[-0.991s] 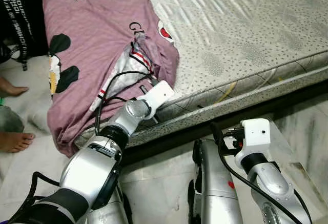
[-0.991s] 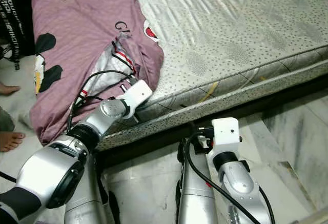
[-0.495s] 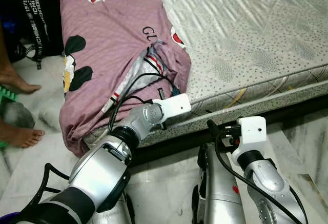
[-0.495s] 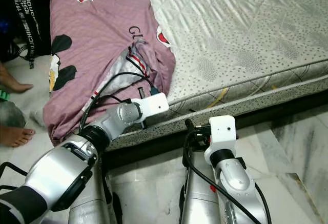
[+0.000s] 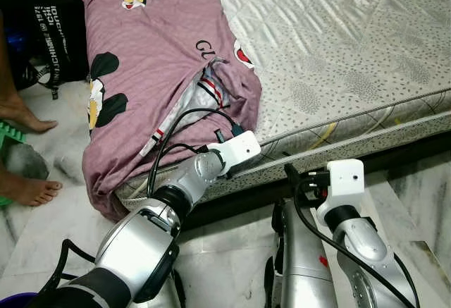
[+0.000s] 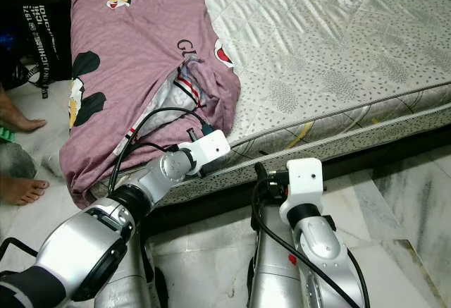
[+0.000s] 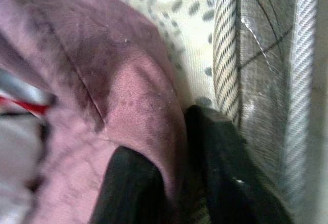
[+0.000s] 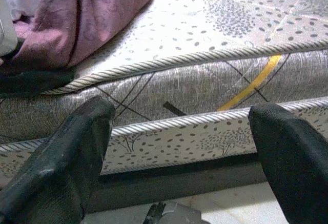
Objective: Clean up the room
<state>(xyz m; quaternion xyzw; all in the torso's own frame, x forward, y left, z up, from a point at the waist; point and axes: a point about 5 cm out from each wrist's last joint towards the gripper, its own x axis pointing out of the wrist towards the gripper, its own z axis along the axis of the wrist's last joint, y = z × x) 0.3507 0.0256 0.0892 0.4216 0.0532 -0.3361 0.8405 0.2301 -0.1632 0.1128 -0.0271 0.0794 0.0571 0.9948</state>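
A mauve quilt (image 5: 151, 61) printed w/ cartoon figures and partly legible lettering "GU" lies along the left side of a bare patterned mattress (image 5: 338, 47), one end drooping toward the marble floor (image 6: 416, 202). Left gripper (image 7: 171, 180) clenches a fold of the quilt at the mattress edge; right gripper (image 8: 179, 147) hangs released just below the mattress edge. Beside the quilt, a black bag (image 5: 53, 29) w/ white lettering, unreadable, and a person's bare feet (image 5: 28, 189).

A person's bare feet (image 5: 27, 189) on marble floor (image 5: 232, 251), beside a black bag (image 5: 49, 33).
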